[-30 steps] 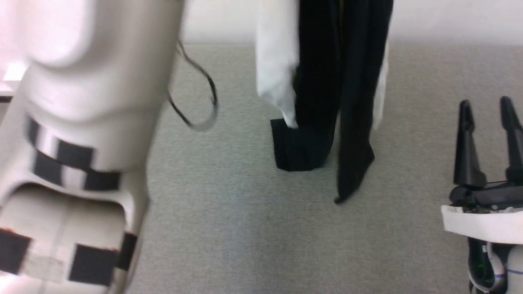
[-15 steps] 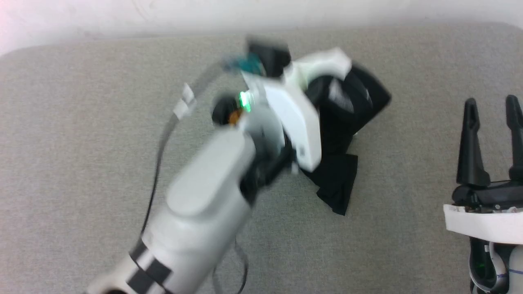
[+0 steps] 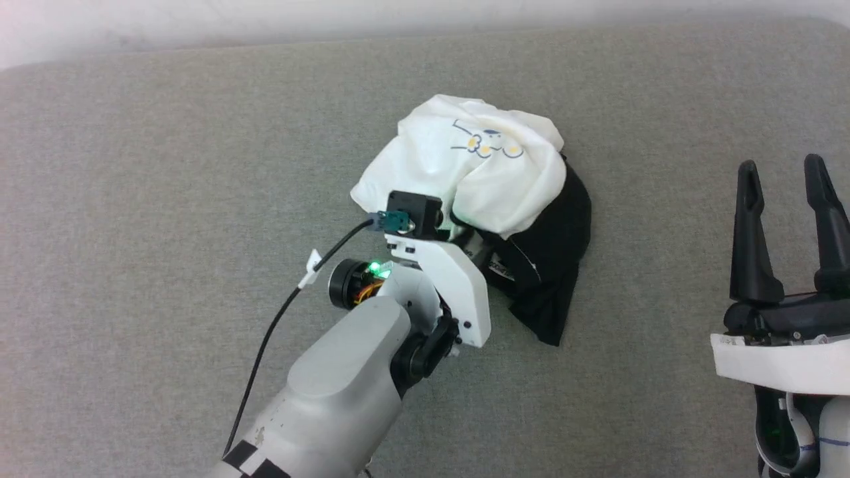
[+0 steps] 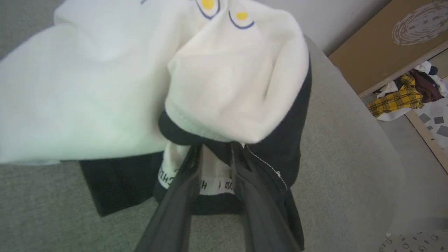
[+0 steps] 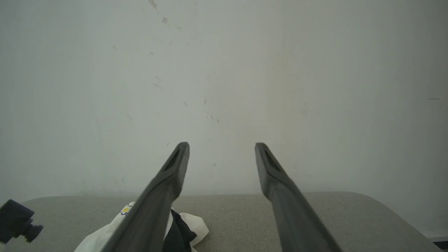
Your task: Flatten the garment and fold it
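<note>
The garment (image 3: 465,166) lies in a crumpled heap on the grey padded table (image 3: 166,166), white body on top with the cartoon print facing up, black fabric spilling to its right. My left gripper (image 3: 481,255) reaches into the heap from the near side. In the left wrist view its fingers (image 4: 175,210) stand a little apart at the black collar of the garment (image 4: 105,87), printed neck tape showing between them, tips hidden under the fabric. My right gripper (image 3: 783,169) hovers open and empty at the right, well clear of the garment (image 5: 196,225), seen low behind and beside its left finger.
A black cable (image 3: 279,318) trails from my left wrist across the table. A pale wall (image 5: 224,70) rises behind the table's far edge. Past the table's rounded right end stand a brown board (image 4: 378,45) and a pile of clothes (image 4: 402,98) on the floor.
The garment hung in the air from my raised left arm; the arm has swung down and the garment now rests heaped on the table, the fingers parted. The right gripper has stayed put.
</note>
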Robot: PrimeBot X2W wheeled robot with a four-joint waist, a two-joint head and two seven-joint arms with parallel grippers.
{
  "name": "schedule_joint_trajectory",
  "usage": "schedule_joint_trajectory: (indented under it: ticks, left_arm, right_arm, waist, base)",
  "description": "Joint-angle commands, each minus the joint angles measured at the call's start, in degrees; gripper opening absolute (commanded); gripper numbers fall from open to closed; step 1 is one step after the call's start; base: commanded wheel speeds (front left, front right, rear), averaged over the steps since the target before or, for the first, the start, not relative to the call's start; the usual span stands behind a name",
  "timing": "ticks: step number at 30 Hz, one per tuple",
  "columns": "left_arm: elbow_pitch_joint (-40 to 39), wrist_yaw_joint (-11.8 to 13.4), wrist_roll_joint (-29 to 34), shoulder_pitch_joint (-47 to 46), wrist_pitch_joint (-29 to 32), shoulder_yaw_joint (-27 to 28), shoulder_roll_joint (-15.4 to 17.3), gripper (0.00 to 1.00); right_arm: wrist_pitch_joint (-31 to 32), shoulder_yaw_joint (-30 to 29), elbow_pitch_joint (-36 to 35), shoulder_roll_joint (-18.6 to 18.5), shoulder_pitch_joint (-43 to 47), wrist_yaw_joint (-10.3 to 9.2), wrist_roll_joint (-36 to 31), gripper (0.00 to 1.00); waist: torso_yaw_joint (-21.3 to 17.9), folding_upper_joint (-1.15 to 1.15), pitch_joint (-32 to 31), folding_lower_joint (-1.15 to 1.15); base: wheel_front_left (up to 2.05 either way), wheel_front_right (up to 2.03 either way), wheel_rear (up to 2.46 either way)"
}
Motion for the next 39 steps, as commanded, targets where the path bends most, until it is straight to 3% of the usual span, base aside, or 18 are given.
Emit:
schedule_joint_trajectory:
  ticks: [1, 5, 9, 15, 19, 22, 27, 29, 35, 39]
  left_arm:
    - [-0.75, -0.5, -0.46, -0.91, -1.24, 0.31, 0.02, 1.0]
    - [-6.09, -1.37, -1.38, -0.29, -5.96, 2.3, 0.6, 1.0]
    - [-16.42, 0.65, -0.49, 2.95, -11.64, 5.72, 5.03, 1.0]
    - [-33.91, 8.99, 5.0, 13.17, -18.25, 11.4, 16.18, 1.0]
    - [-42.95, 13.52, 9.45, 22.99, -20.24, 14.19, 21.29, 1.0]
    - [-46.97, 15.64, 12.45, 30.11, -20.68, 15.16, 22.88, 1.0]
    - [-50.92, 14.27, 16.7, 38.52, -20.82, 18.22, 20.59, 1.0]
    - [-51.65, 13.33, 17.6, 40.61, -20.83, 19.99, 18.14, 1.0]
    - [-51.24, 8.52, 21.11, 42.18, -20.84, 22.81, 13.04, 1.0]
    - [-50.33, 5.88, 23.12, 41.39, -20.84, 24.11, 10.77, 1.0]
  right_arm:
    - [0.17, -0.09, 0.01, 0.16, 0.35, -0.11, -0.33, 1.0]
    - [0.64, 0.04, -0.01, 0.16, 1.19, -0.11, -0.37, 1.0]
    - [1.25, 0.21, -0.28, 0.16, 2.31, -0.11, -0.34, 1.0]
    - [1.75, 0.18, -0.51, 0.16, 4.11, -0.11, -0.02, 1.0]
    - [2.08, -0.65, -0.58, 0.16, 5.8, -0.11, 0.18, 1.0]
    - [2.24, -1.18, -0.22, 0.16, 6.89, -0.11, 0.33, 1.0]
    - [2.56, -1.01, 1.13, 0.16, 8.8, -0.11, 1.54, 1.0]
    - [2.54, -1.14, 2.0, 0.16, 9.45, -0.11, 2.07, 1.0]
    - [4.22, -1.99, 2.91, 0.03, 8.13, -0.11, 2.58, 1.0]
    - [9.63, -1.16, 2.31, -3.68, 2.77, -0.11, 2.92, 1.0]
  waist:
    - [1.04, 0.0, -1.2, -0.01]
    - [2.31, 0.0, -3.44, -0.01]
    - [3.02, 0.0, -5.39, -0.01]
    - [3.05, 0.0, -6.48, -0.01]
    - [2.97, 0.0, -6.43, -0.01]
    - [3.03, 0.0, -6.0, -0.01]
    - [3.11, 0.0, -5.32, -0.01]
    - [3.4, 0.0, -5.25, -0.01]
    - [4.81, 0.0, -4.53, -0.01]
    - [5.53, 0.0, -3.02, -0.01]
  base:
    - [0.0, 0.0, 0.0]
    - [0.0, 0.0, 0.0]
    - [0.0, 0.0, 0.0]
    - [0.0, 0.0, 0.0]
    - [0.0, 0.0, 0.0]
    - [0.0, 0.0, 0.0]
    - [0.0, 0.0, 0.0]
    - [0.0, 0.0, 0.0]
    - [0.0, 0.0, 0.0]
    - [0.0, 0.0, 0.0]
